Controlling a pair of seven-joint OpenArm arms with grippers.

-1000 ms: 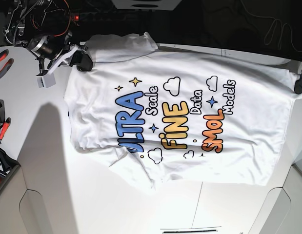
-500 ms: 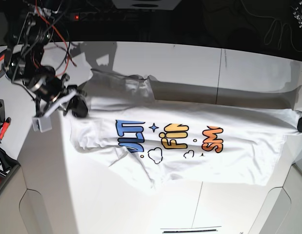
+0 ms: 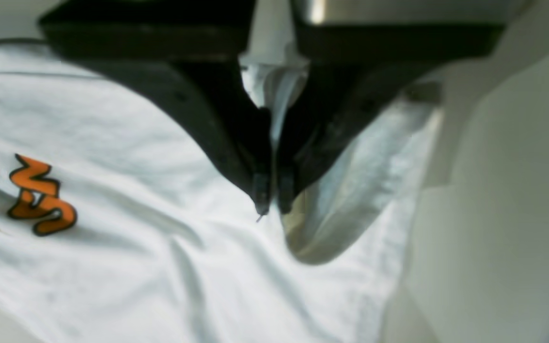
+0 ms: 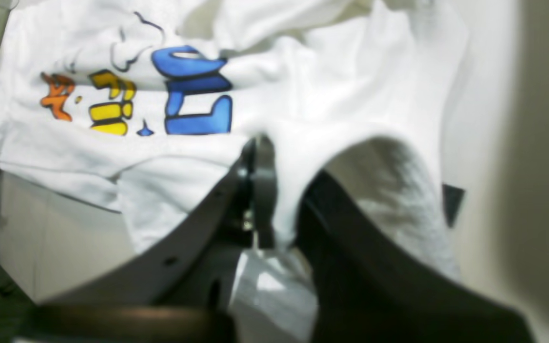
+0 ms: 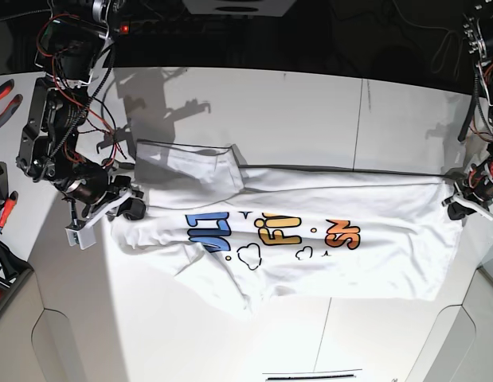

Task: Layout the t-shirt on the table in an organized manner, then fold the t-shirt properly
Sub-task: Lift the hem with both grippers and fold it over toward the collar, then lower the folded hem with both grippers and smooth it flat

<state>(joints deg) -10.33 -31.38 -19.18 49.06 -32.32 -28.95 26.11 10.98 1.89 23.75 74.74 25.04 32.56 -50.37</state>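
Far edge of the t-shirt (image 5: 373,263) now dragged forward over the print, halving it on the tabletop (image 5: 310,103).
Left claw (image 3: 269,200) and right claw (image 4: 274,190) each pinch limp, light cloth; grip edges, corners.

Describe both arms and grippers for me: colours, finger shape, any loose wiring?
The right gripper and left gripper each have matte black fingers, broad at the base and tapering to narrow tips. In the base view the right arm is a black frame with exposed red and black cables and a white block near its wrist.
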